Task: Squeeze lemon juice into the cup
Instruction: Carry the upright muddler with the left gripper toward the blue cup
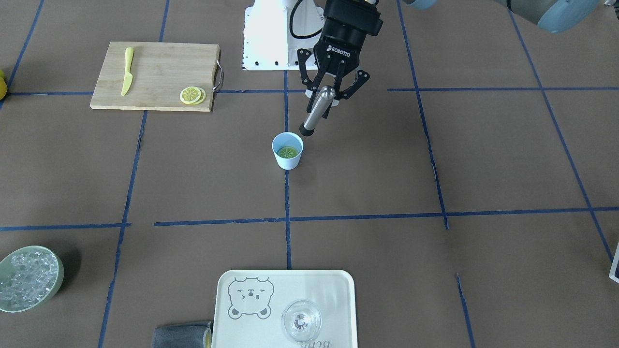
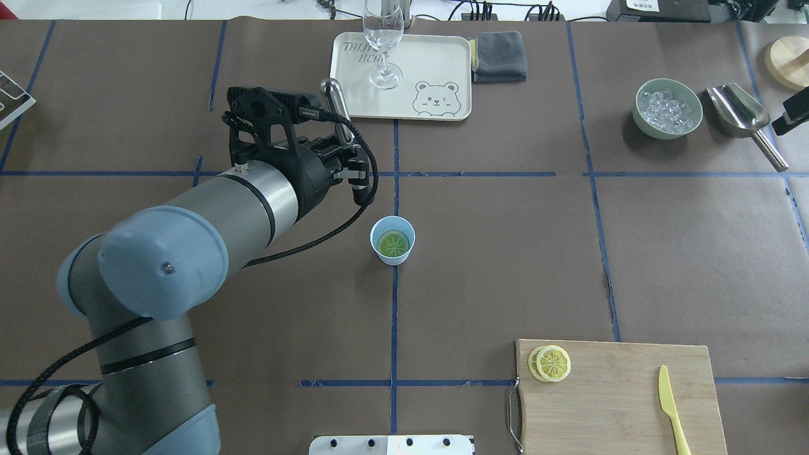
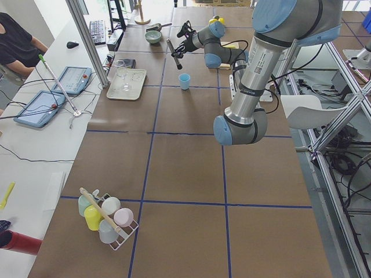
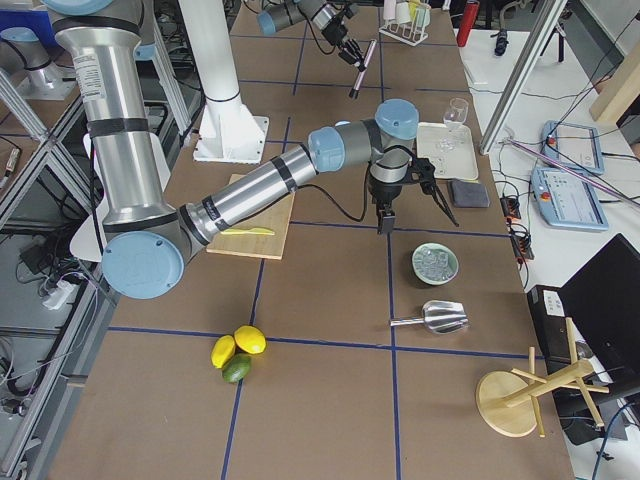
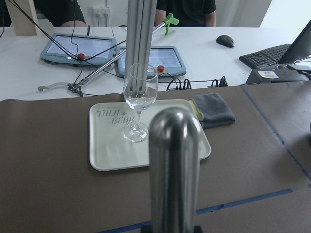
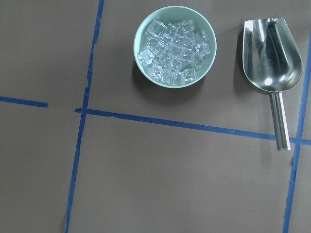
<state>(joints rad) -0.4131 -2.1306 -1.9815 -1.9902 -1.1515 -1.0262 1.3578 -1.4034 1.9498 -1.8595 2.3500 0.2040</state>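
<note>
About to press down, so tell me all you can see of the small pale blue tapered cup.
The small pale blue tapered cup is handleless, plastic-looking, blue inside. It stands upright on a blue tape line, one thin round lime slice flat in its bottom. The steel rod in the left gripper hangs near its rim, not touching.

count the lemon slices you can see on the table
2. One lime slice lies inside the cup; a pair of lemon slices overlaps on the cutting board, at the handle end. More could be hidden beneath them.

One blue cup (image 1: 287, 163), one wine glass (image 2: 382, 38), one knife (image 2: 671, 404)
</note>
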